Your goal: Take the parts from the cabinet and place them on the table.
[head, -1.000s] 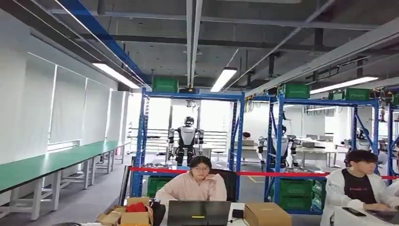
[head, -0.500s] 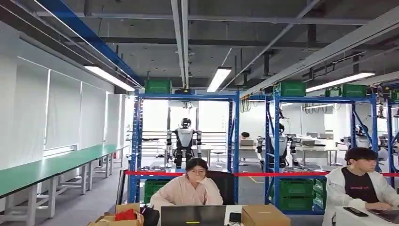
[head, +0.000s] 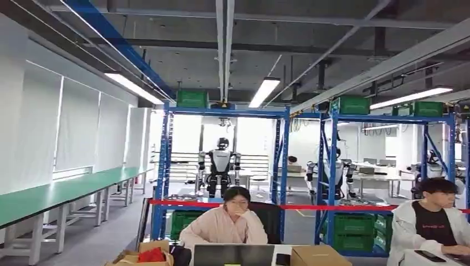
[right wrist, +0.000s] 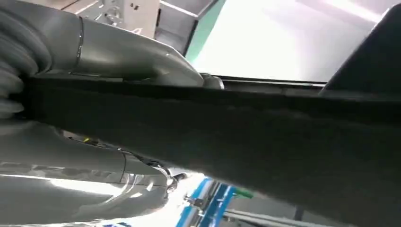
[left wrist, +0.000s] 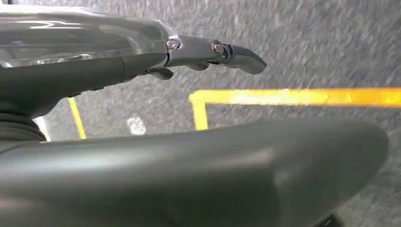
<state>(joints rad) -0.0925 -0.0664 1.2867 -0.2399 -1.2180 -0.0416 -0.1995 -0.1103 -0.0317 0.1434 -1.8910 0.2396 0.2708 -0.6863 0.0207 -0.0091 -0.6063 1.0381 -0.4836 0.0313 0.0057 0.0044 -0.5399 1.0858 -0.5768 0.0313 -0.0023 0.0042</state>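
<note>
while hanging over grey floor with yellow tape lines (left wrist: 288, 96), left hand (left wrist: 142, 61) holds nothing, dark fingers (left wrist: 222, 52) extended (right hand's (right wrist: 108, 61) grasp: cannot tell).

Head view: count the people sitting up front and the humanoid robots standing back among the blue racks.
Seated people: 2, one in pink and one in white
Humanoid robots: 2, a left robot and a middle robot; a shape at the far right is too unclear to count
Total: 4
</note>
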